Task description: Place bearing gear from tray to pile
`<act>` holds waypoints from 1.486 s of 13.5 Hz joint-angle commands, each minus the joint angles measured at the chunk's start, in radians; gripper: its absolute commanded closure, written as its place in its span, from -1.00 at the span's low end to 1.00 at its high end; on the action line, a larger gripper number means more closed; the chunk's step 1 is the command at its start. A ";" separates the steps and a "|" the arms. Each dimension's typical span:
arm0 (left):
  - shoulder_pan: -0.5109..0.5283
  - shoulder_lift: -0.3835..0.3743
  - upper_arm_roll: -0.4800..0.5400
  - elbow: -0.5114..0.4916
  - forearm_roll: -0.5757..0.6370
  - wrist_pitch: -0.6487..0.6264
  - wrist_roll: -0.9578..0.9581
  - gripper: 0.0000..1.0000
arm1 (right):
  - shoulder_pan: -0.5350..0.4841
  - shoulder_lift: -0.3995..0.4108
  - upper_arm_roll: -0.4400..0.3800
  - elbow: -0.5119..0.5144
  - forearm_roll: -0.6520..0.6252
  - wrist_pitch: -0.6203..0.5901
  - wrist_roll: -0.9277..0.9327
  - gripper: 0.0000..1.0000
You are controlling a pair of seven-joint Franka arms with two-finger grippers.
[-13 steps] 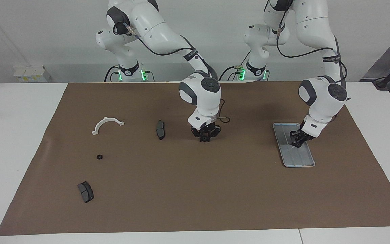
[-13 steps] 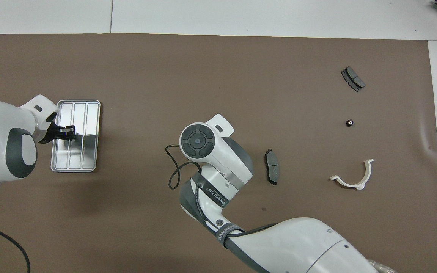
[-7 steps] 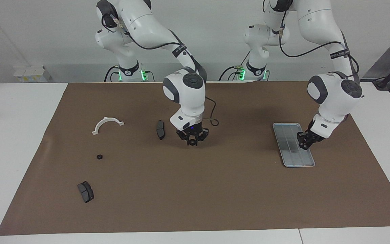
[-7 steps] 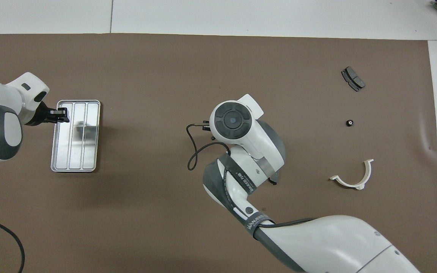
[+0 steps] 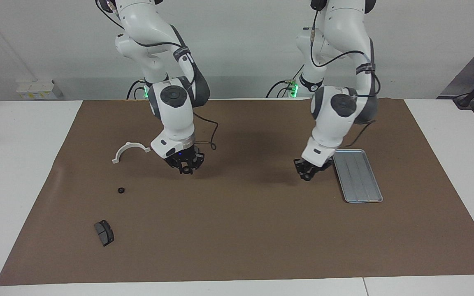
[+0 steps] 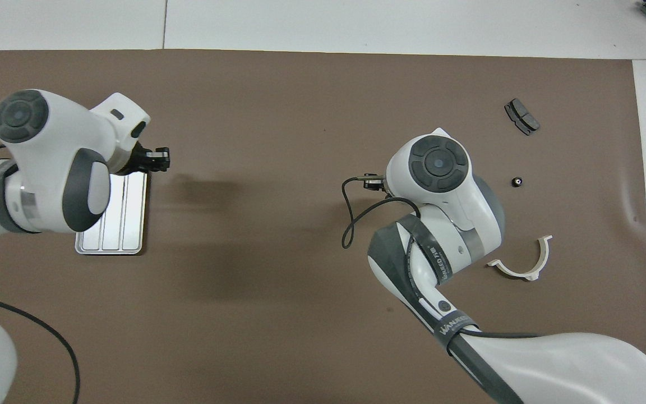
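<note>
The silver tray (image 5: 358,193) (image 6: 132,224) lies at the left arm's end of the mat, and its ribbed floor looks bare. My left gripper (image 5: 307,174) (image 6: 160,159) hangs over the mat just beside the tray, partly open. My right gripper (image 5: 185,167) is up over the mat beside the white half-ring bracket (image 5: 131,150) (image 6: 522,264), partly open. A gear (image 5: 120,190) (image 6: 517,181) lies on the mat between the bracket and a brake pad (image 5: 104,232) (image 6: 521,116).
The brown mat (image 5: 237,230) covers most of the table, with white tabletop around it. A black cable (image 6: 356,219) loops from the right wrist. A second brake pad is hidden by the right arm in both views.
Both arms swung toward the right arm's end of the table. The left gripper lifted off the tray to the mat beside it. The right gripper travelled from mid-mat to beside the bracket.
</note>
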 commanded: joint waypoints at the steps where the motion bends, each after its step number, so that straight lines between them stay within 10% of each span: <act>1: -0.143 0.014 0.022 0.006 0.009 -0.006 -0.103 1.00 | -0.082 -0.061 0.013 -0.112 0.036 0.034 -0.118 1.00; 7: -0.300 0.094 0.021 -0.031 0.009 0.161 -0.174 0.55 | -0.183 -0.064 0.013 -0.210 0.039 0.125 -0.212 1.00; 8: -0.303 0.097 0.021 -0.028 0.010 0.166 -0.171 0.07 | -0.182 -0.064 0.013 -0.209 0.039 0.125 -0.209 0.75; 10: -0.294 0.097 0.024 -0.011 0.013 0.165 -0.168 -0.86 | -0.176 -0.064 0.013 -0.204 0.039 0.120 -0.205 -0.99; 20: 0.188 -0.108 0.025 0.124 0.004 -0.183 0.247 -0.91 | 0.020 -0.064 0.053 -0.023 0.043 0.038 0.027 -1.00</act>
